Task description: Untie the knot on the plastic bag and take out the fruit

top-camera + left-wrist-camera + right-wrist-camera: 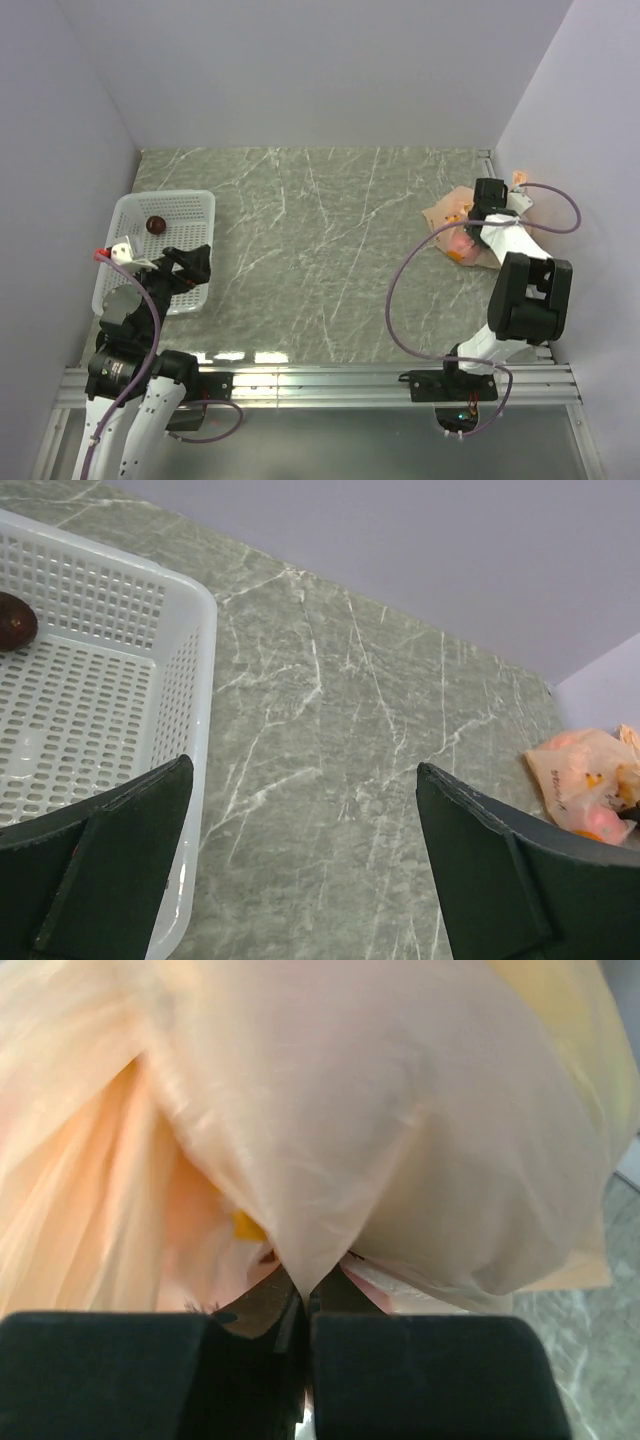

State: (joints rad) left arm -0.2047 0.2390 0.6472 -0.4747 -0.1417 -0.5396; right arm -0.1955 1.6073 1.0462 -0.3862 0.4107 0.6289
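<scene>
My right end effector [305, 1305] is clenched on a fold of the plastic bag [400, 1140]. In the right wrist view the two black fingers meet at the bottom centre, with a pulled-up peak of thin peach film pinched between them. A small yellow patch [247, 1225] shows through the film just left of the pinch.

In the top view the bag lies at the right edge of the surface [320, 250], near the upper right corner, with a reddish-orange patch [462, 246] showing through it.

My left end effector [300, 860] is released — fingers wide apart, hanging over the right rim of the white basket [200, 610] at the left of the frame. One dark maroon fruit [15, 620] sits inside the basket, at the left edge of the left wrist view.
</scene>
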